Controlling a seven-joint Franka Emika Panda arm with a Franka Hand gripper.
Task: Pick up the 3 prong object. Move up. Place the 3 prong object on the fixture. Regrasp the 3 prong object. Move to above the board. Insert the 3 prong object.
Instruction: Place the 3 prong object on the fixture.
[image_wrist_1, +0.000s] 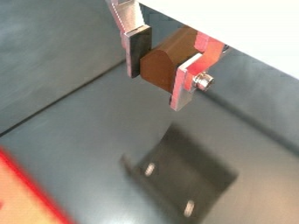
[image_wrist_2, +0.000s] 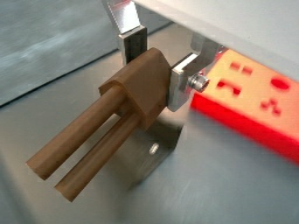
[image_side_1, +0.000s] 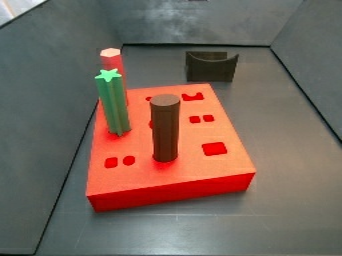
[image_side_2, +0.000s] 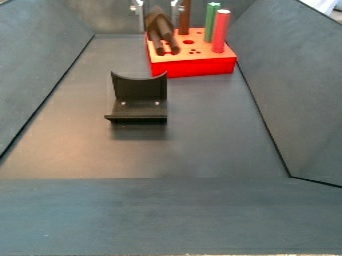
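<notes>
**A:** What is the gripper (image_wrist_2: 158, 70) holding, and what does it look like?

**B:** Two flat silver fingers (image_wrist_2: 128, 31) with dark pads are clamped on the 3 prong object (image_wrist_2: 111, 118), a matte reddish-brown piece with a blocky, angular head. In a wrist view two long round prongs stretch out side by side from the head; a third cannot be made out. The piece hangs clear of the floor. In another wrist view only its faceted head (image_wrist_1: 163, 61) shows between the plates, beside a silver screw (image_wrist_1: 205, 80).

**A:** Where is it, relative to the other parts?

**B:** In a side view the gripper (image_side_2: 158, 25) sits high above the fixture. The fixture (image_side_2: 136, 100), a dark grey block with a curved U-shaped notch, stands apart from the board on the floor. Its base plate (image_wrist_1: 187, 175) lies below the fingers in a wrist view.

**A:** And the board?

**B:** A thick, smooth red slab (image_side_1: 167, 160) with cut-out holes of differing shapes. On it stand a tall dark brown cylinder (image_side_1: 163, 128), a green star-topped post (image_side_1: 112, 100) and a pale red post (image_side_1: 110, 57).

**A:** The surroundings?

**B:** A dull dark grey floor (image_side_2: 147, 170) with sloping grey walls (image_side_2: 47, 80), like a shallow bin.
</notes>
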